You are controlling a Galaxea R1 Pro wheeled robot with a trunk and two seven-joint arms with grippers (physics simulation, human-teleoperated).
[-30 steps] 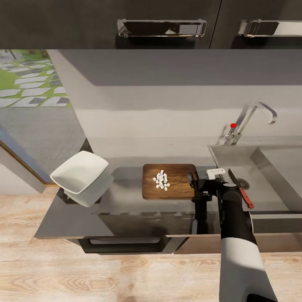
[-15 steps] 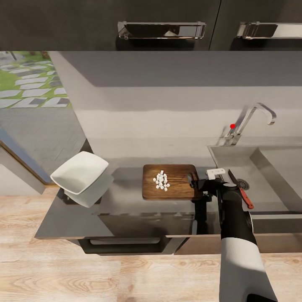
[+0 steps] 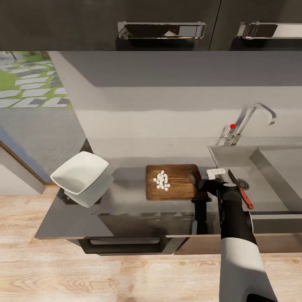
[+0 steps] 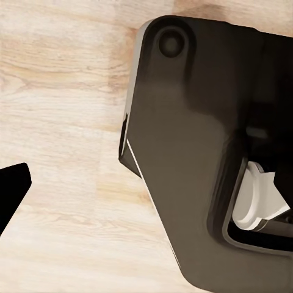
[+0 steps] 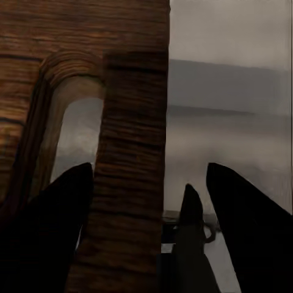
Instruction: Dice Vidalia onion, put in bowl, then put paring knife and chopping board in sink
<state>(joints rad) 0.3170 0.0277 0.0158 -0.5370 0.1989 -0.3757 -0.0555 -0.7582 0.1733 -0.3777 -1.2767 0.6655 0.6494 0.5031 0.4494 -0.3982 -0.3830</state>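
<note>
Grey tabletop [image 3: 126,201] runs under dark wall cabinets, wood floor at 6 o'clock of the head view. Right gripper [image 3: 200,184] sits at the slotted end of the chopping board [image 3: 171,181]. In the right wrist view its two dark fingers [image 5: 52,232] straddle the board's end strip [image 5: 131,183] beside the slot; they stand open around it. Board lies flat on the tabletop. White diced onion [image 3: 162,180] lies piled on the board, left of centre. Paring knife [image 3: 241,189] rests at 3 o'clock of the gripper, inside the sink [image 3: 268,176], near the round drain. Chrome tap [image 3: 251,119] with red knob stands at the sink's back edge. White bowl [image 3: 80,171] sits at 9 o'clock of the board, well apart, near the tabletop's left corner. Left gripper: one dark fingertip [image 4: 11,189] over wood floor in the left wrist view, beside the robot's dark base [image 4: 201,152]; opening cannot be judged.
</note>
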